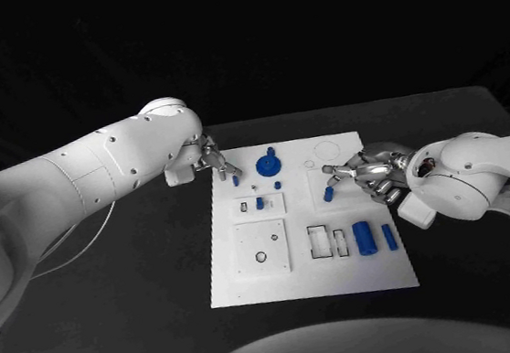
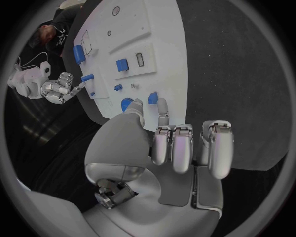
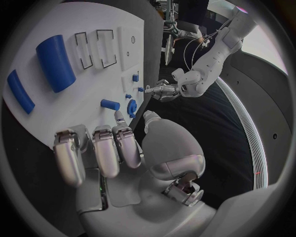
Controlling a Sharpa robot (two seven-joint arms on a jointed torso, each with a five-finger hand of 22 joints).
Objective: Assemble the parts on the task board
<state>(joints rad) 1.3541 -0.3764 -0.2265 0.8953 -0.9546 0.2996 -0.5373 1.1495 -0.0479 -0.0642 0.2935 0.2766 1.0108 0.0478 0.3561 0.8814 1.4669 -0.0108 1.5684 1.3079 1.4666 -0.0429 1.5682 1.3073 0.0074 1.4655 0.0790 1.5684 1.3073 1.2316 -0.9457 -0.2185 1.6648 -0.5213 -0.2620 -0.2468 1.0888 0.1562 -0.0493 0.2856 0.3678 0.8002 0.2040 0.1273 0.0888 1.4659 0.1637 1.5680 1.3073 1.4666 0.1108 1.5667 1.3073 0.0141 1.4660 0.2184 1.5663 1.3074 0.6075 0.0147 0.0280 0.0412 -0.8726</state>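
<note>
The white task board [image 1: 253,274] lies mid-table. My left hand [image 1: 212,161] hovers at the board's far left corner, thumb and forefinger [image 2: 163,107] stretched toward a small blue piece [image 1: 236,180] [image 2: 153,98] lying on the board, other fingers curled. A blue gear [image 1: 270,165] [image 2: 126,103] stands just beside it. My right hand [image 1: 369,175] is over the board's right side, its forefinger [image 3: 119,117] close to a blue peg [image 1: 329,192] [image 3: 111,104], not gripping it. A thick blue cylinder [image 1: 363,237] [image 3: 55,61] and a thin blue bar [image 1: 389,236] [image 3: 19,91] lie near the front right.
Another small blue piece [image 1: 260,202] [image 2: 122,64] sits in the board's left block. Empty rectangular slots [image 1: 320,239] lie beside the cylinder. A cable [image 1: 79,240] runs over the black table [image 1: 117,303] at the left.
</note>
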